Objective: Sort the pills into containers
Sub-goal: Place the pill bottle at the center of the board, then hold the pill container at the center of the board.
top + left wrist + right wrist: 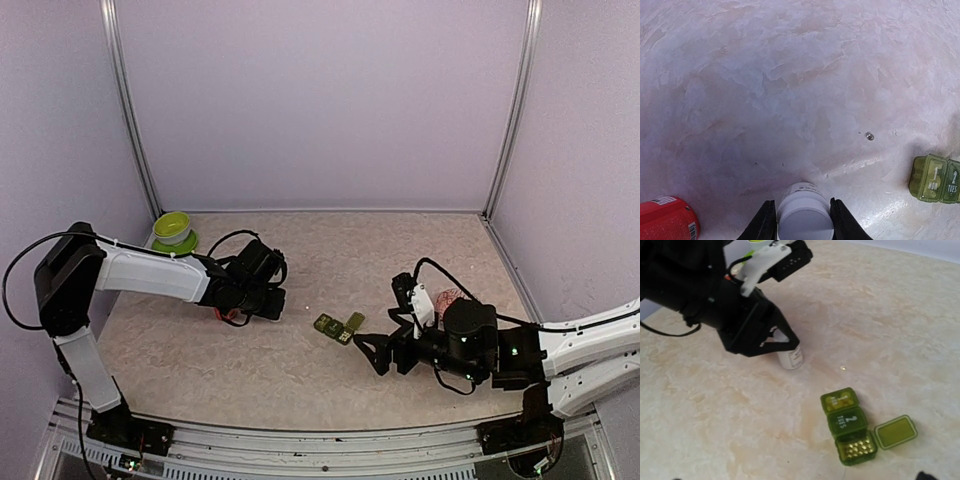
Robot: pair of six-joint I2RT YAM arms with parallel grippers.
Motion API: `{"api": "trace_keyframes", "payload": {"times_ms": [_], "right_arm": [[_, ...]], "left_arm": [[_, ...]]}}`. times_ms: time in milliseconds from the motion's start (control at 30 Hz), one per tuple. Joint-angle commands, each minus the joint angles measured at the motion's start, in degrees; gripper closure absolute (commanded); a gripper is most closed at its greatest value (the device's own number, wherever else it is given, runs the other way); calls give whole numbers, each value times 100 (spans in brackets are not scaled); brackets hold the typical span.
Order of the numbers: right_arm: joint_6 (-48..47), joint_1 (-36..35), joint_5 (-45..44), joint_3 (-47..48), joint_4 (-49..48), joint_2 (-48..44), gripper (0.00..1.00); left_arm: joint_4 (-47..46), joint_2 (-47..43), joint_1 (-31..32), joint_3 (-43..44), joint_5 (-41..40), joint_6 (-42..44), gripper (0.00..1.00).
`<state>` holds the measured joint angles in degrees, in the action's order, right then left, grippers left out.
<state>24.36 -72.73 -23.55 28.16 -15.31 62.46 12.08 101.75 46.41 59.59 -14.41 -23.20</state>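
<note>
Your left gripper [804, 221] has its fingers [763, 224] opening around a white bottle [805, 212], at the bottom centre of the left wrist view. In the right wrist view that bottle stands upright on the table [300, 380], under the left arm's black jaw housing in the upper left of frame.

Your right gripper [372, 355] is spread wide with nothing between the fingers. It sits right of centre in the top view and points toward the containers [338, 326]; it is near them but not touching.

The containers are at mid-table, between the two grippers. In the right wrist view they are at the lower right:
- three dark green boxes joined in a row
- the box marked 1 and the box marked 2 TUES have their lids shut
- the third box has its lid flipped open to the right
- the open box holds yellowish pills [857, 450]

In the left wrist view the containers show at the right edge, well apart from the bottle.

A small shiny speck [869, 135] lies loose on the table between the bottle and the containers. You can't tell from these views whether it's a pill.

A red bottle [667, 220] lies in the lower left of the left wrist view, just beside the left finger.

A lime-green bowl [173, 230] sits in the far left corner of the table. There's a pinkish item [450, 298] behind the right arm, too small to identify.
</note>
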Motion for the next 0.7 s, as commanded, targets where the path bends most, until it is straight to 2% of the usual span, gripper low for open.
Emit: {"api": "trace_keyframes", "payload": {"times_ms": [0, 233, 400, 567, 667], "right_arm": [[324, 193, 193, -81, 129, 107, 0], [513, 395, 427, -3, 144, 438, 0], [727, 672, 844, 2, 42, 605, 0], [976, 1109, 1523, -84, -184, 687, 0], [1165, 1402, 1883, -198, -385, 697, 0]], "left_arm": [[26, 52, -44, 113, -79, 88, 59], [-72, -210, -45, 68, 60, 48, 34], [-155, -728, -13, -35, 308, 27, 21], [-603, -1298, 43, -383, 1201, 5, 17], [-853, -1345, 83, -546, 1742, -37, 15]]}}
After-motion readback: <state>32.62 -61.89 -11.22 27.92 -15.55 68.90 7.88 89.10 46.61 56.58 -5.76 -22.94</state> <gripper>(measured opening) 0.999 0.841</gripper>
